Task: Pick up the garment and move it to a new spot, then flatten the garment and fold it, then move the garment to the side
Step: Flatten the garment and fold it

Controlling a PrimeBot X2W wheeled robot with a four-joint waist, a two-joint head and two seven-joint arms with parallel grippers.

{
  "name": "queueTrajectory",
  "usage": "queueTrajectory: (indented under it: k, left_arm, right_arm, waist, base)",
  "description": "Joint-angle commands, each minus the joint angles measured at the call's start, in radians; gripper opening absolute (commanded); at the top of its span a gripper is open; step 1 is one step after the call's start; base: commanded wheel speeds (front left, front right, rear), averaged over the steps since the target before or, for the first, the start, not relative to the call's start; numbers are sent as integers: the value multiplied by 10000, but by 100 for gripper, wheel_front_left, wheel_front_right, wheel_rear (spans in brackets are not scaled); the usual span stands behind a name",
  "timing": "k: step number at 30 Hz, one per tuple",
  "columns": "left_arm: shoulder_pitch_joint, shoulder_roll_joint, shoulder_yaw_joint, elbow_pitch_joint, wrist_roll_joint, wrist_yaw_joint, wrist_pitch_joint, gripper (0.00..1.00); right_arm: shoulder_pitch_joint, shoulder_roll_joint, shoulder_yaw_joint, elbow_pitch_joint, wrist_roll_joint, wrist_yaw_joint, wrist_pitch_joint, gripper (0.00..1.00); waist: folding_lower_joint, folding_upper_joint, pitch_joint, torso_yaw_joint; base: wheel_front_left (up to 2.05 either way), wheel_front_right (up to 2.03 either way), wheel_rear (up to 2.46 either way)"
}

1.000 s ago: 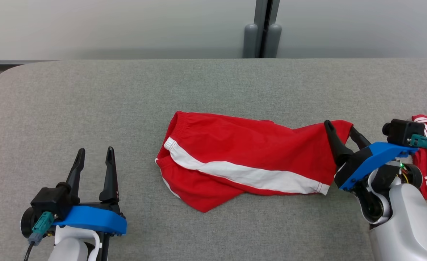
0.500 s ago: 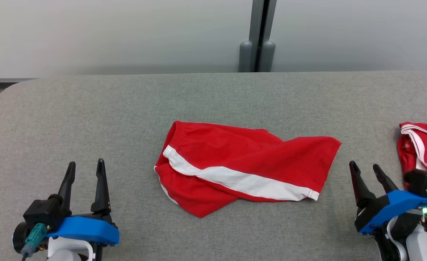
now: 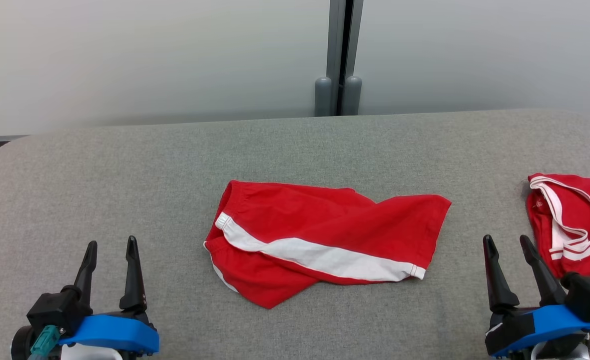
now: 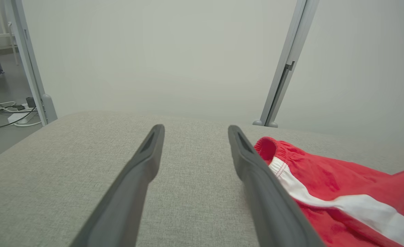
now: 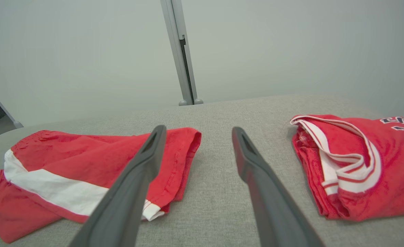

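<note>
Red shorts (image 3: 325, 235) with the white stripe lie crumpled mid-surface on the grey table (image 3: 124, 165), waistband end toward my left, legs twisted over each other (not flat yet). My left gripper (image 3: 112, 241) sits left of the shorts, well apart, fingers spread and empty. My right gripper (image 3: 506, 238) is near the shorts' leg hem, not touching, also spread and empty. Further right of the shorts: a red jersey (image 3: 570, 220) with white trim. Behind the shorts: a grey post (image 3: 339, 55).
</note>
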Motion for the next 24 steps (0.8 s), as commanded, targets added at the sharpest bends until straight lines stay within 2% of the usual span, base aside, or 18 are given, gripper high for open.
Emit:
queueTrajectory:
  k: [1, 7, 24]
  left_arm:
    - [97, 17, 76, 8, 58, 23, -46, 100]
    - [334, 11, 100, 102, 70, 74, -46, 100]
    - [370, 98, -158, -24, 30, 196, 176, 100]
  right_arm:
    - [204, 49, 28, -45, -119, 5, -46, 100]
    - [363, 96, -54, -46, -565, 5, -176, 100]
    - [322, 124, 130, 161, -245, 5, -24, 100]
  waist:
    - [0, 0, -102, -47]
    - [0, 0, -292, -123]
    - [0, 0, -311, -213]
  base:
    - [0, 0, 0]
    - [0, 0, 0]
    - [0, 0, 0]
